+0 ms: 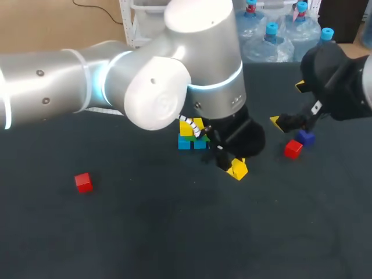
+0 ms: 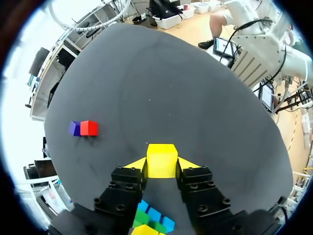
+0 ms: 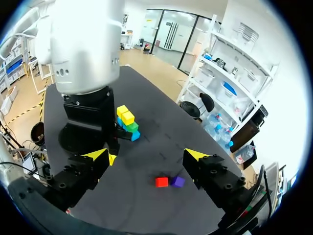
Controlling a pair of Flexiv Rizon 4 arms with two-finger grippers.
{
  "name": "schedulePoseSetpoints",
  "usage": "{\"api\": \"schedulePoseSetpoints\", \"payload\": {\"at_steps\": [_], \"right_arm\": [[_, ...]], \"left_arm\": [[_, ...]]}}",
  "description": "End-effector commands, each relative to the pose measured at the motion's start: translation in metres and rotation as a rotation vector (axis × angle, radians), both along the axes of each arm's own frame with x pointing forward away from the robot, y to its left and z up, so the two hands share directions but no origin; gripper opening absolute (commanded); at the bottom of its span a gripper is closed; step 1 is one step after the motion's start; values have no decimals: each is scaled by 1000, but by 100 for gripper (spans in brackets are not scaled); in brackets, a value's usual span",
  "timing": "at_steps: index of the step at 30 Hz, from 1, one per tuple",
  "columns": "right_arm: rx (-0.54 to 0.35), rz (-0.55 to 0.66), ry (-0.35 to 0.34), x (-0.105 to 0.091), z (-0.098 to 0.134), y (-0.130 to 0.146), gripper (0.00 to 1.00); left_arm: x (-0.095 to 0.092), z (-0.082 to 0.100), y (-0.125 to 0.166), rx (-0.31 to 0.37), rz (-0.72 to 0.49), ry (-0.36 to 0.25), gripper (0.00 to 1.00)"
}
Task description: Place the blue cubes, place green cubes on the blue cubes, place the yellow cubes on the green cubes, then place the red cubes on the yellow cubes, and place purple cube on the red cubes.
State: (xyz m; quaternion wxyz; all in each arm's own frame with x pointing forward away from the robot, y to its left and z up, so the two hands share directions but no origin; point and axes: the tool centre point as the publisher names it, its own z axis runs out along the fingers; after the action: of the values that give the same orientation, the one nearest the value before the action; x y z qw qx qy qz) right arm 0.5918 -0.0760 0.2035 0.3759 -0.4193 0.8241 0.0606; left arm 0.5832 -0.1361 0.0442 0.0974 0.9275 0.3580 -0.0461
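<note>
The stack [image 1: 186,136] has blue, green and some yellow; the left gripper [image 2: 162,164], clamped on a yellow cube [image 2: 162,157], is at its 4 o'clock, the right gripper [image 3: 146,155] gapes empty by the red cube [image 1: 293,149] and purple cube [image 1: 306,138] at 3, a second red cube [image 1: 83,182] at 8, all unplaced.

Dark table [image 1: 145,232]: blue cubes [image 1: 185,143], red cubes [image 1: 293,149], purple cube [image 1: 306,138] (perhaps touching one).

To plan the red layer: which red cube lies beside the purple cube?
The right-hand red cube, close beside the purple cube; the left-hand red cube lies alone.
</note>
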Motion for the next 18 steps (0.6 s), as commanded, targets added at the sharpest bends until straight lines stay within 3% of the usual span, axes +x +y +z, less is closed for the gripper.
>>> {"api": "schedulePoseSetpoints", "payload": {"at_steps": [1,2,3,4,5,18], "right_arm": [[1,-14,-22,-2,-3,1,100],[1,-14,-22,-2,-3,1,100],[1,-14,-22,-2,-3,1,100],[1,-14,-22,-2,-3,1,100],[1,-14,-22,-2,-3,1,100],[1,-14,-22,-2,-3,1,100]], "left_arm": [[5,-2,-2,23,5,2,32],[5,-2,-2,24,8,3,35],[6,-3,-1,28,10,5,44],[6,-3,0,35,14,7,63],[6,-4,1,38,19,9,100],[6,11,11,32,60,-8,100]]}}
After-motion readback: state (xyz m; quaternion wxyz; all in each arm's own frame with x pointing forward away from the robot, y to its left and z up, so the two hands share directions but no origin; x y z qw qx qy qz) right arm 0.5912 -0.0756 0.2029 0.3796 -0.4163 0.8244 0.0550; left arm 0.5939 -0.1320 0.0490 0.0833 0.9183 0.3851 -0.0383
